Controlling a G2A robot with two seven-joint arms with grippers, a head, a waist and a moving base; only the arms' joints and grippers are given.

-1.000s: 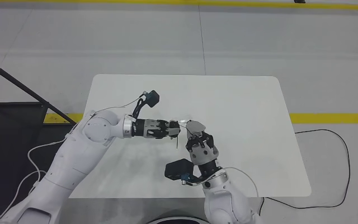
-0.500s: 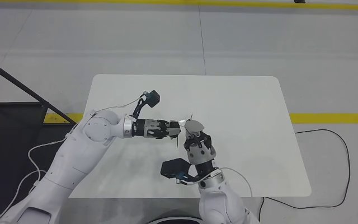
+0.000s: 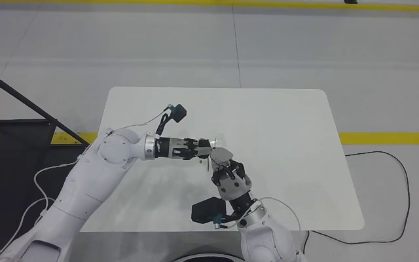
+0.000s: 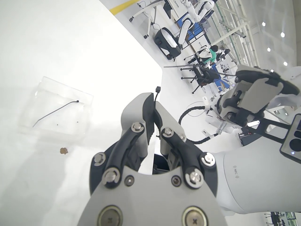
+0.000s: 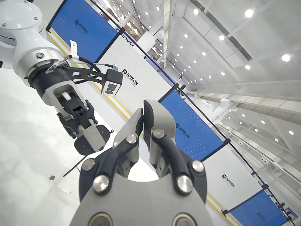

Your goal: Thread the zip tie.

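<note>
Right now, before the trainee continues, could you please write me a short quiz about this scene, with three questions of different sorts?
1. True or false: the left gripper holds a zip tie between its jaws.
2. Where does the second zip tie lie? A) inside the clear tray; B) on a plate; C) on the floor.
3. Fill in the gap: the jaws of the right gripper are ____ (open or shut).

Key: 1 true; 2 A; 3 shut.
</note>
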